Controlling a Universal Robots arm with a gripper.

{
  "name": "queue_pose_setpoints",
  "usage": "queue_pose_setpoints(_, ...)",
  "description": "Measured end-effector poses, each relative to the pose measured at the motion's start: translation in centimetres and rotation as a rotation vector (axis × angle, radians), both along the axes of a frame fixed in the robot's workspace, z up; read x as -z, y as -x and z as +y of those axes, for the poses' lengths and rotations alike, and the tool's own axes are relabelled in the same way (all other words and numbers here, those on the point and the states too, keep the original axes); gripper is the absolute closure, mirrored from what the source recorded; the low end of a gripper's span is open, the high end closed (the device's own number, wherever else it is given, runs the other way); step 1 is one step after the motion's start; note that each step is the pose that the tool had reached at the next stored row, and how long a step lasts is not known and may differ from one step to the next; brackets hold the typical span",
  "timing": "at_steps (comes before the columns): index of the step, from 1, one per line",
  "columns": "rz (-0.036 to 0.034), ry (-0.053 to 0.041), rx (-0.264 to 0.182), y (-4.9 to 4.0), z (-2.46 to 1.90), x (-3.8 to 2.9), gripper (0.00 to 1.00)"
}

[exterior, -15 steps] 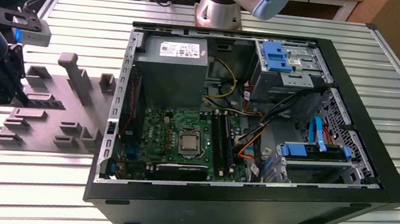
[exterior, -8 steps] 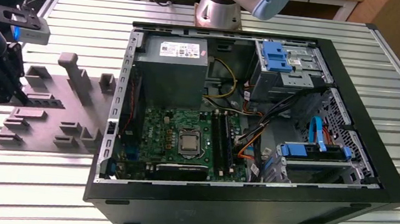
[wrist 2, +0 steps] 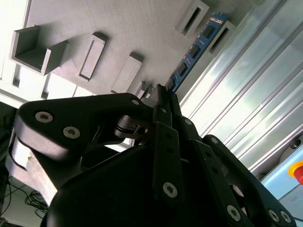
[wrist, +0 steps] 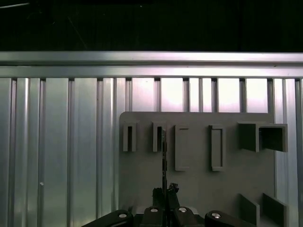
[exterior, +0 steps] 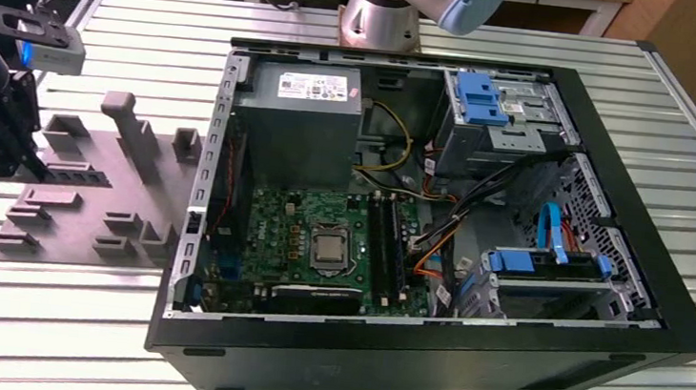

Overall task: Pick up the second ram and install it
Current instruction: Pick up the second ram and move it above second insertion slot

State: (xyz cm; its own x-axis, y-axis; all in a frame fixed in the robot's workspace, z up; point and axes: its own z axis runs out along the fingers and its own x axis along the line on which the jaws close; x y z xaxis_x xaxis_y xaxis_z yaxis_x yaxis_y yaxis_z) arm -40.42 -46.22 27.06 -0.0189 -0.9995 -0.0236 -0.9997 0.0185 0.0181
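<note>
Gripper, second wrist view: your gripper (wrist 2: 161,92) has its black fingers drawn in to a narrow pinch on the near end of the memory stick (wrist 2: 194,47); it holds nothing else.
Memory stick, second wrist view: a blue board with dark chips runs away from the fingertips over the grey holder plate (wrist 2: 118,28). Its far end sits by a raised pocket at the plate's edge, and I cannot tell whether it has cleared that pocket.
Handling, second wrist view: you hold one end only, so I judge the long free end will lever easily. Move slowly and straight along the board's own plane, with no twist.
Table, second wrist view: the ribbed metal table (wrist 2: 246,94) lies just beside the plate.
Memory stick, first wrist view: you see it edge-on, a thin dark line rising from the fingertips, just beside one of the upright pockets (wrist: 158,137). A sideways drift would probably rub that pocket's wall.
Gripper, exterior view: it hangs over the plate at the exterior view's left, well apart from the open computer case (exterior: 435,357).
Target, exterior view: the long black memory slots (exterior: 381,246) lie on the green motherboard (exterior: 275,222), beside the processor socket (exterior: 327,251).
Obstacles, exterior view: the case wall (exterior: 208,191) stands between plate and motherboard. Orange and yellow cables (exterior: 439,247) crowd near the slots, and the power supply box (exterior: 294,118) sits close by.
</note>
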Motion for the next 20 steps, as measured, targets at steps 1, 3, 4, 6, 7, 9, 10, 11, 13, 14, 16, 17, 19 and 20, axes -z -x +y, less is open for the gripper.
queue_pose_setpoints(1,0.0000,0.0000,0.000,0.00,0.00,-0.06,0.86)
queue_pose_setpoints(3,0.0000,0.0000,0.000,0.00,0.00,-0.17,0.86)
queue_pose_setpoints(4,0.0001,0.0000,0.000,0.00,0.00,-0.22,0.86)
queue_pose_setpoints(6,0.0000,-0.0001,0.000,0.00,0.00,-0.33,0.86)
queue_pose_setpoints(7,0.0000,0.0000,0.000,0.00,0.00,-0.40,0.86)
queue_pose_setpoints(9,0.0000,0.0000,0.000,0.00,0.00,-0.53,0.86)
queue_pose_setpoints(10,0.0000,0.0000,0.000,0.00,0.00,-0.60,0.86)
queue_pose_setpoints(11,0.0000,-0.0001,0.000,0.00,0.00,-0.66,0.86)
queue_pose_setpoints(13,0.0000,0.0000,0.000,0.00,0.00,-0.77,0.86)
queue_pose_setpoints(14,-0.0001,-0.0001,0.000,0.00,0.00,-0.82,0.86)
queue_pose_setpoints(16,0.0001,0.0000,0.000,0.00,0.00,-0.93,0.86)
queue_pose_setpoints(17,0.0000,0.0000,0.000,0.00,0.00,-0.97,0.86)
queue_pose_setpoints(19,0.0000,-0.0001,0.000,0.00,0.00,-1.06,0.86)
queue_pose_setpoints(20,0.0000,0.0000,0.000,0.00,0.00,-1.11,0.86)
